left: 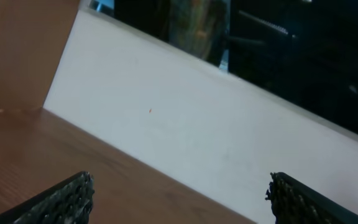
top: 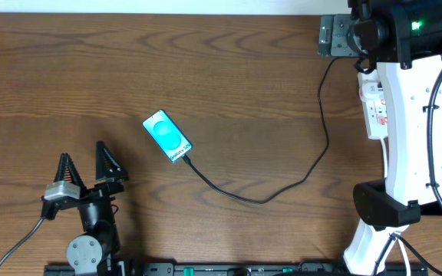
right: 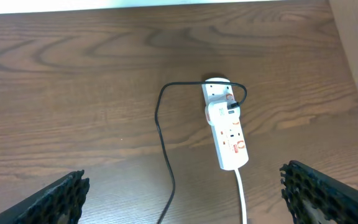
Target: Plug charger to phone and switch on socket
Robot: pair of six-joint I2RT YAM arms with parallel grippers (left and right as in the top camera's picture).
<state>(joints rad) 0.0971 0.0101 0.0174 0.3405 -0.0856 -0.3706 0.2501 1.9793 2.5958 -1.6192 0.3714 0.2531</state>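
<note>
Apparently the charger (top: 263, 201) already meets the phone (top: 167, 136), left of centre on the bench (top: 229, 77), leaving the far-right socket (right: 227, 134) to switch. Left gripper (top: 83, 152) and right gripper (right: 182, 177) both hold their fingers spread and empty; the right must press a red switch (right: 240, 145). Phone's white text (top: 179, 152) is unreadable.

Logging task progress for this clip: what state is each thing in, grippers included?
phone: lying flat, screen lit.
charger: one end at the phone's lower edge, looks plugged in; other end in the socket.
socket: charger plugged in; switch position cannot be told.
left gripper: open, empty.
right gripper: open, empty, above the socket.
</note>
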